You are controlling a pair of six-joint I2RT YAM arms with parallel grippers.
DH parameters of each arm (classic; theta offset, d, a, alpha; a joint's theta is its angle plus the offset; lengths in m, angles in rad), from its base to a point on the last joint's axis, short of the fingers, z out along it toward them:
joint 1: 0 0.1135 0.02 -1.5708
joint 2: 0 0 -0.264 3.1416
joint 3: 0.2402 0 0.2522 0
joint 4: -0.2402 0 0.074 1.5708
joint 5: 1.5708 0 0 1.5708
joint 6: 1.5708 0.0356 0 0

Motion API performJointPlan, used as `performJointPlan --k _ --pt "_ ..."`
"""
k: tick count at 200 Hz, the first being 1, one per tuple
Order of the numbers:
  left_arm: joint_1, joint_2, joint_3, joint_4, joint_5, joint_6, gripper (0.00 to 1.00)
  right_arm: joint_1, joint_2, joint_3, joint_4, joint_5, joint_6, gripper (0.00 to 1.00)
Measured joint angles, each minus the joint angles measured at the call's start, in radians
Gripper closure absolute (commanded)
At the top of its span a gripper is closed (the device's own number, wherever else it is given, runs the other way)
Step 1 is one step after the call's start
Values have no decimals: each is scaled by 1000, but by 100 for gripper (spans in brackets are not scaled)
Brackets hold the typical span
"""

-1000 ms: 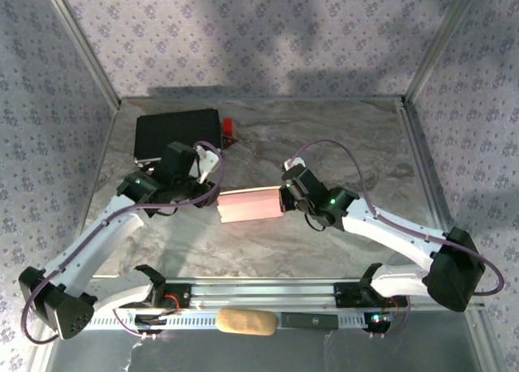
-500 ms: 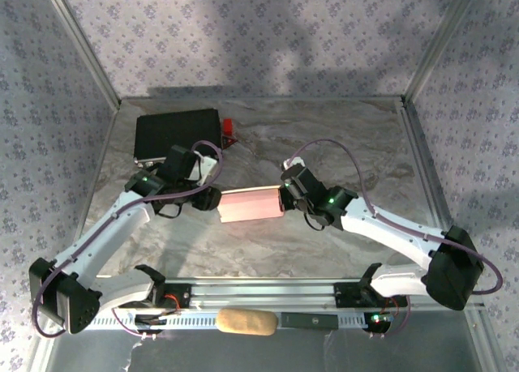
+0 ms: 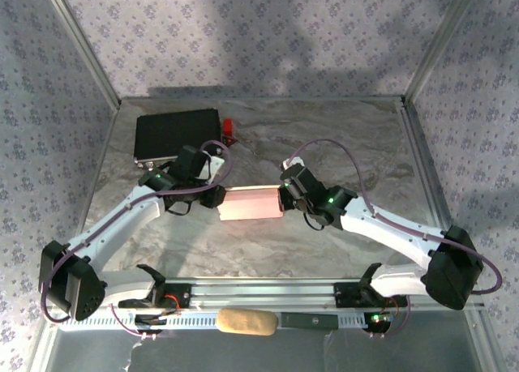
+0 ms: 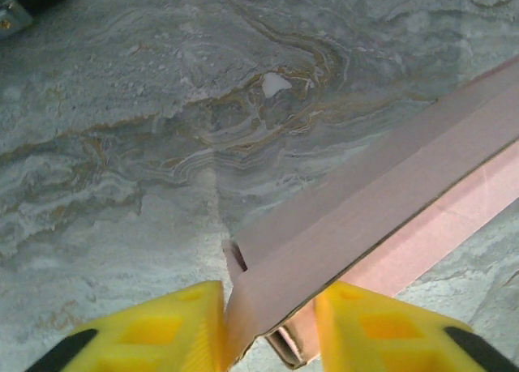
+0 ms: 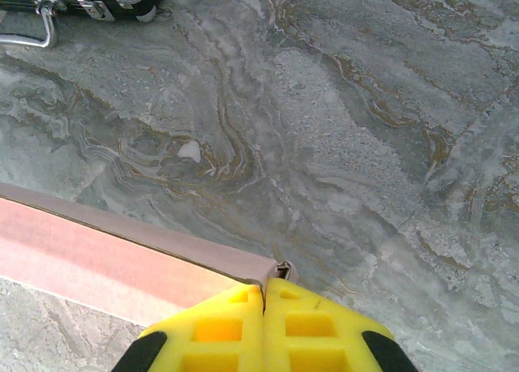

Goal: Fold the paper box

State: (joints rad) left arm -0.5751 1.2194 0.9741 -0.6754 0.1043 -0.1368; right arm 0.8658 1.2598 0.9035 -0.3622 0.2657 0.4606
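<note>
The paper box (image 4: 381, 202) off-frame rightward, corner within left claw (image 4: 268, 307), grip unclear.

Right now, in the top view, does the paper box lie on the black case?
No, the paper box is over the marble table, well apart from the black case.

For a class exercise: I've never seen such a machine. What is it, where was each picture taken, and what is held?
Two white robot arms are bolted at the near edge of a grey marbled table. One picture looks down from above; two come from wrist cameras, yellow fingers at the bottom. A pale pink flat cardboard box lies between the arms; a black case sits back left. The right jaws are shut on the box's right end. The left jaws stand apart around a raised flap at its left end.
</note>
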Motion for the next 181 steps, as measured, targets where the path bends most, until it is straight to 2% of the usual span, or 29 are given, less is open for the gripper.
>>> performJointPlan --k 51,112,181 --pt "-14 -18 -46 60 -26 -16 73 0 6 3 0 0 0 99" --pt "-35 -34 -24 -2 -53 -56 61 0 6 5 -1 0 0 99" --pt "-54 -34 5 -88 -72 -79 66 0 16 12 0 0 0 100"
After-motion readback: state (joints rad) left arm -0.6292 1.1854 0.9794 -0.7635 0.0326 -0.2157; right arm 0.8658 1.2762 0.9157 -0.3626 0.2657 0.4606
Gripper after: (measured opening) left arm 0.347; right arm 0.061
